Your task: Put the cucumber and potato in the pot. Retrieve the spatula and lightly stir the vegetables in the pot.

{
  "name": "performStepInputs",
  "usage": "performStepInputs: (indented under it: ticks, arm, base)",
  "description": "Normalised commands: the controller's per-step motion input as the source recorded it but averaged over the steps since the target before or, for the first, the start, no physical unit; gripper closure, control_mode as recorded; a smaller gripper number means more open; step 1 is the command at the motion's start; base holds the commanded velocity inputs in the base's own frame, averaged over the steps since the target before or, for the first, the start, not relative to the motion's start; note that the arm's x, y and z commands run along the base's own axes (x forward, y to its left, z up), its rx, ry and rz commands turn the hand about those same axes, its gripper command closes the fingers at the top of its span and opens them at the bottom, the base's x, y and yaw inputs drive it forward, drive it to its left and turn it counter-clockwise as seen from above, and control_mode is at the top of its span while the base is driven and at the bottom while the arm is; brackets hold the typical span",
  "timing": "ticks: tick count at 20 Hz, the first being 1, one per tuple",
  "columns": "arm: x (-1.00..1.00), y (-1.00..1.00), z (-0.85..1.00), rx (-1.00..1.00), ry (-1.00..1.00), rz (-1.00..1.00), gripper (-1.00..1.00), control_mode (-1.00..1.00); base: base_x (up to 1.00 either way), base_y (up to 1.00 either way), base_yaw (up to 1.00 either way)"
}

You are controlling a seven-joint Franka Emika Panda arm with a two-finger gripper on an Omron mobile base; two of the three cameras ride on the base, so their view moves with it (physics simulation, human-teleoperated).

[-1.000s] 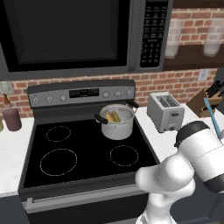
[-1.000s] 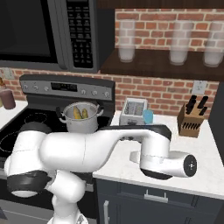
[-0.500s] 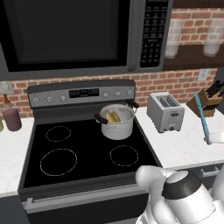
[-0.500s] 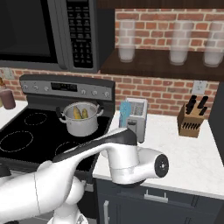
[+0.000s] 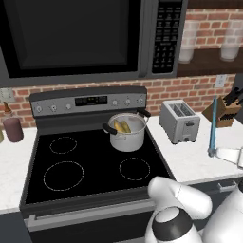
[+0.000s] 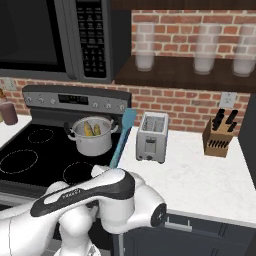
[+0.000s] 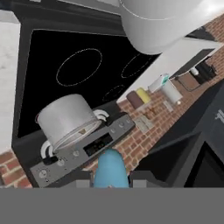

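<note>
I count one spatula [image 6: 123,134], pinched upright between my gripper's [image 7: 111,183] pressed-together fingers with its blue blade on top, and one pot [image 5: 126,132] out beyond it on the far right burner, holding two vegetables [image 5: 122,126]. One toaster [image 6: 152,136] stands just beside the spatula on the white counter [image 6: 200,172]; I can read no writing. There is one black stove [image 5: 85,164] under one microwave [image 5: 85,38], and a brick wall behind.
</note>
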Motion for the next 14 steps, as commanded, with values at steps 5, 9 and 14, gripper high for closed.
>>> performStepInputs:
  ticks: [5, 9, 14]
  arm:
    - [0.00, 0.51, 0.72, 0.57, 0.00, -0.01, 1.00, -1.00]
    - [0.00, 0.36, 0.97, 0.63, 0.09, 0.00, 1.00, -1.00]
    - [-0.07, 0.26, 1.00, 0.42, 0.09, 0.00, 1.00, -1.00]
  base:
    - [0.00, 0.00, 0.00]
    - [0.00, 0.00, 0.00]
    - [0.00, 0.00, 0.00]
